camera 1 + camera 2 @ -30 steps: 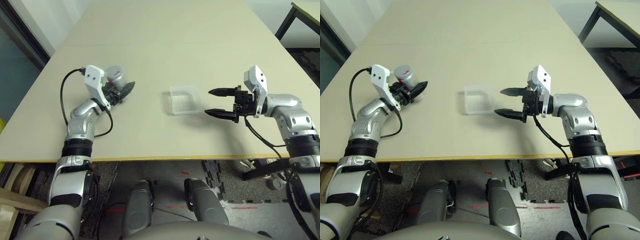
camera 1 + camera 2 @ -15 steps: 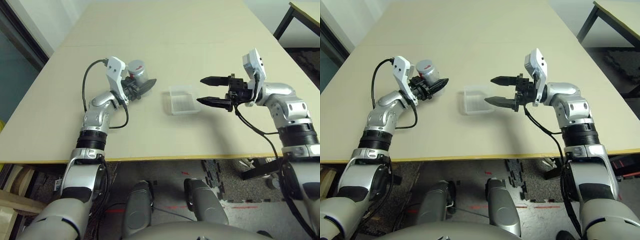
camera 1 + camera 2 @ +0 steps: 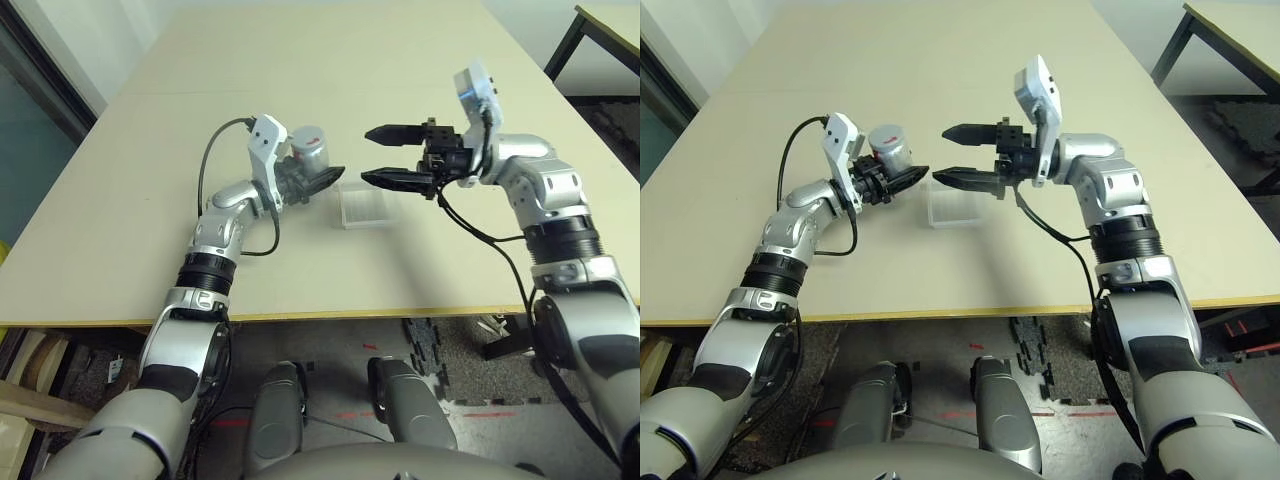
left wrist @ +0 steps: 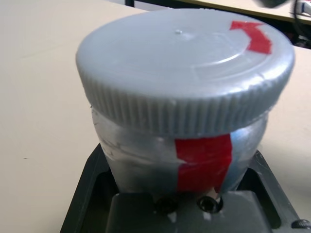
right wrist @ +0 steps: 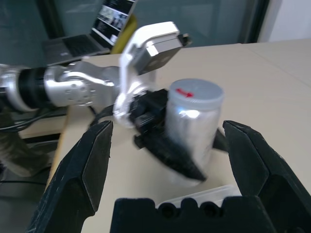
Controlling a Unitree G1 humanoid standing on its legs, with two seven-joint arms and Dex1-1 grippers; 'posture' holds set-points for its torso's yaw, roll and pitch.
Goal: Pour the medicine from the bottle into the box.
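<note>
Left gripper (image 3: 322, 181) is clamped on the bottle (image 3: 308, 152), fingers pinching the silver body low down, cap (image 4: 184, 65) up and screwed on, a red arrow marked on top of it. The bottle stands upright in the grip, its long axis vertical, held above the table (image 3: 300, 60) just to the left of the box (image 3: 368, 203).

Across from it, the right gripper (image 3: 958, 157) hangs with its jaws spread wide, holding nothing, fingers pointing level toward the bottle. From the right wrist view the bottle sits square in the gap between the two black fingers (image 5: 85, 170), a little way ahead of the tips, not yet touched. So the line is set: the cap lies straight out along the right gripper's pointing direction, and the right arm is the free one to take it.

The box rests flat on the table below and between the two grippers, nearer the right one's fingertips, which hover above its far edge. I can't make out any medicine; presumably it's inside the capped bottle.

My read: the cap has to come off before any pouring, and that turns on the right fingers closing on the cap rather than the body. They look about level with the bottle's upper part.
</note>
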